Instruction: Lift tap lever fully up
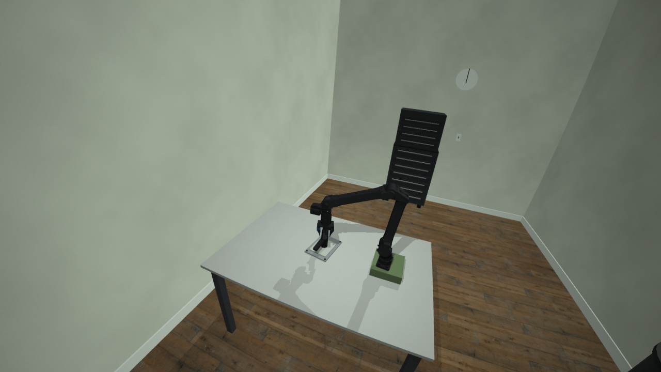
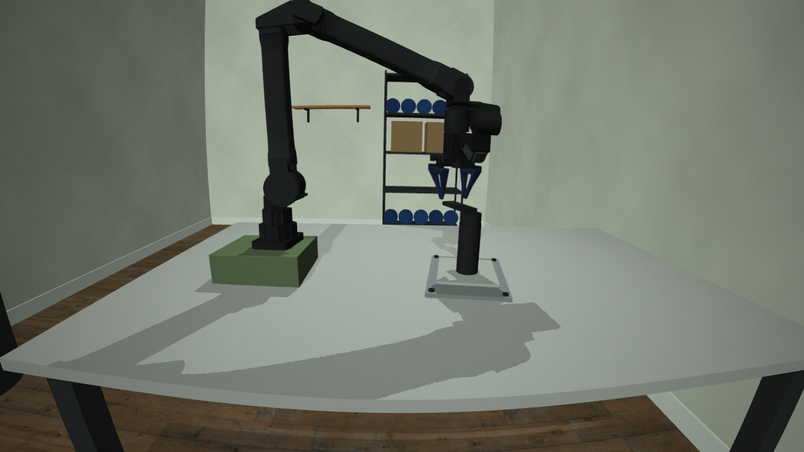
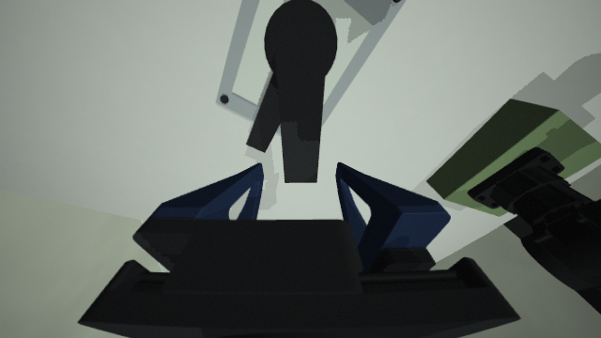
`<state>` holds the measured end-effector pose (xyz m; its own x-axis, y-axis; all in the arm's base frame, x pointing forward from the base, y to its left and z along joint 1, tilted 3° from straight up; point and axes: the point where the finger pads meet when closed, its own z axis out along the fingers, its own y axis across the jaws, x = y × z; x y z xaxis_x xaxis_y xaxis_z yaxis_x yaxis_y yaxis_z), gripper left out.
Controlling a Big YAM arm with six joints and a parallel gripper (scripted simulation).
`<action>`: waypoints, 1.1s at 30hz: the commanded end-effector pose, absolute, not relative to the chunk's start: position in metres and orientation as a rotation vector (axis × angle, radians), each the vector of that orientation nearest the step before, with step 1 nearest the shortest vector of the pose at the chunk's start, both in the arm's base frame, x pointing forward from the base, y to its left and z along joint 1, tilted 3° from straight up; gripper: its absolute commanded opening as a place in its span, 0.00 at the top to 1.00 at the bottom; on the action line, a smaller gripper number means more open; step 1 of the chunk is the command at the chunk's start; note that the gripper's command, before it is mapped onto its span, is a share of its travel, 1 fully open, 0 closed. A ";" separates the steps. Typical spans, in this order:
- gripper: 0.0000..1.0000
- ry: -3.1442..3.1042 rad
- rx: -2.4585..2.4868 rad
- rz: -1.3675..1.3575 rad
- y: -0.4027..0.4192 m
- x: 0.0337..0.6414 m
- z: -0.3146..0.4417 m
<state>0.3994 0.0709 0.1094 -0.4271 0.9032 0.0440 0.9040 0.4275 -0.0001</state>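
Observation:
A black tap [image 2: 468, 242] stands upright on a grey base plate [image 2: 467, 279] in the middle of the table. Its flat black lever [image 2: 456, 206] lies about level on top and points toward the arm's side. In the wrist view the lever [image 3: 300, 141] runs from the round tap top toward my fingers, and a second dark bar, the spout [image 3: 264, 117], shows beside it. My gripper [image 2: 454, 191] hangs a little above the lever's free end, pointing down. Its blue fingers are open, one on each side of the lever tip, with nothing between them.
The arm's green base block [image 2: 262, 260] sits on the table left of the tap. A shelf rack [image 2: 418, 151] with boxes and blue balls stands behind the table. A black slatted panel [image 1: 413, 155] stands on the floor beyond the table.

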 end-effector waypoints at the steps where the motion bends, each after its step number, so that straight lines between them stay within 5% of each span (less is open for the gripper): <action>1: 0.35 -2.640 -1.682 -0.080 0.077 0.423 0.122; 33: 0.35 -2.615 -1.664 -0.034 0.076 0.403 0.088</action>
<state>0.4014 0.0713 0.0964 -0.4264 0.9035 0.0429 0.9044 0.4266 0.0036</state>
